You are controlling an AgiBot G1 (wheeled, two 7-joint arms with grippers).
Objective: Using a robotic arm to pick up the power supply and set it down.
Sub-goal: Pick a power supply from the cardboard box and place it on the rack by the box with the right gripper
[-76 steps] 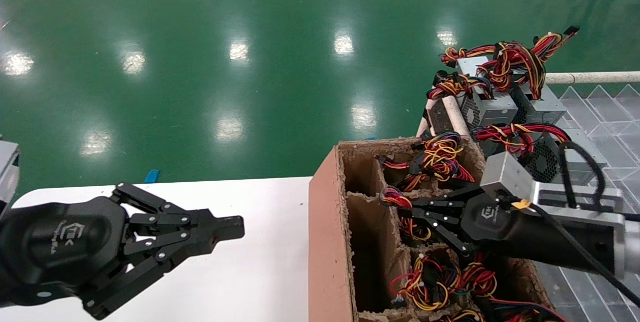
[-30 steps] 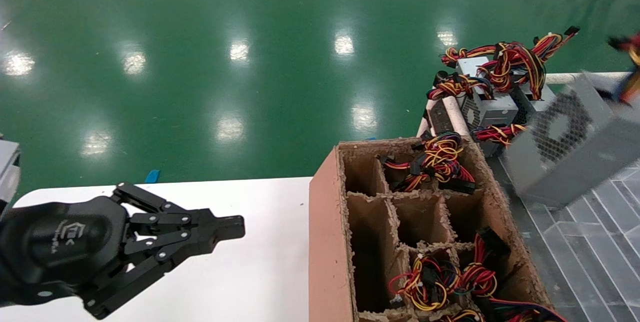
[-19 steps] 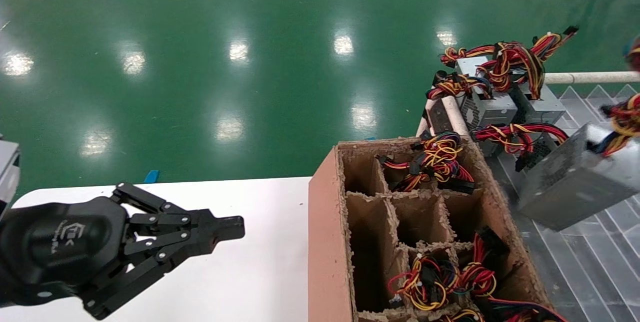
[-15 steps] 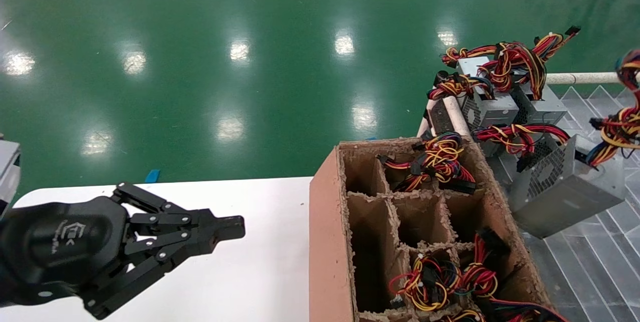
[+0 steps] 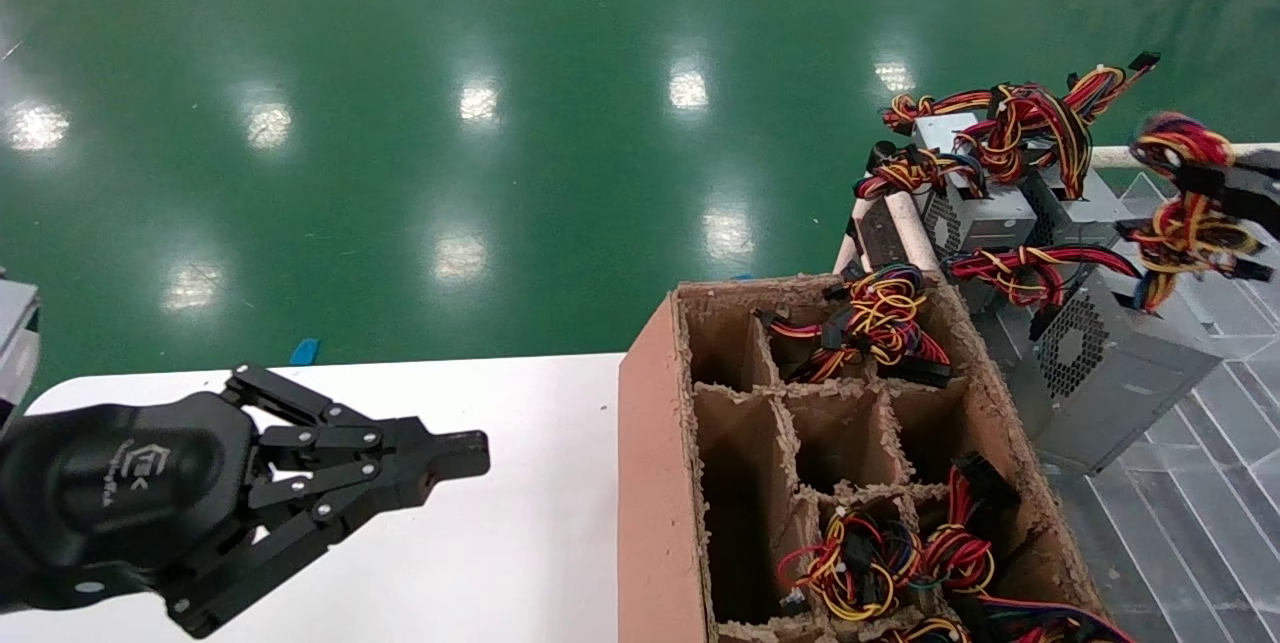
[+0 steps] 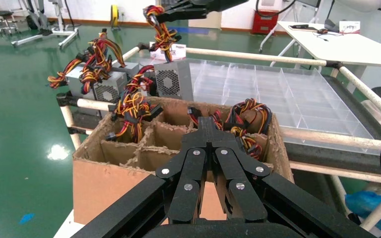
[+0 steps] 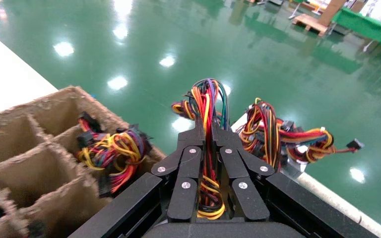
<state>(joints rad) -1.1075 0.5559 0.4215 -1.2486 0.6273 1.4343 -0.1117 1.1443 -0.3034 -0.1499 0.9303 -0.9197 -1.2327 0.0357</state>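
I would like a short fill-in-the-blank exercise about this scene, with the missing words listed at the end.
1. The right gripper is shut on the ______ of the power supply, not on its metal case.
2. The power supply's case is beside the cardboard box, on the robot's ______ side.
3. The left gripper is over the ______ table.

Missing words: wires; right; white

Closed fingers (image 6: 209, 130) before cardboard box (image 6: 129, 163)
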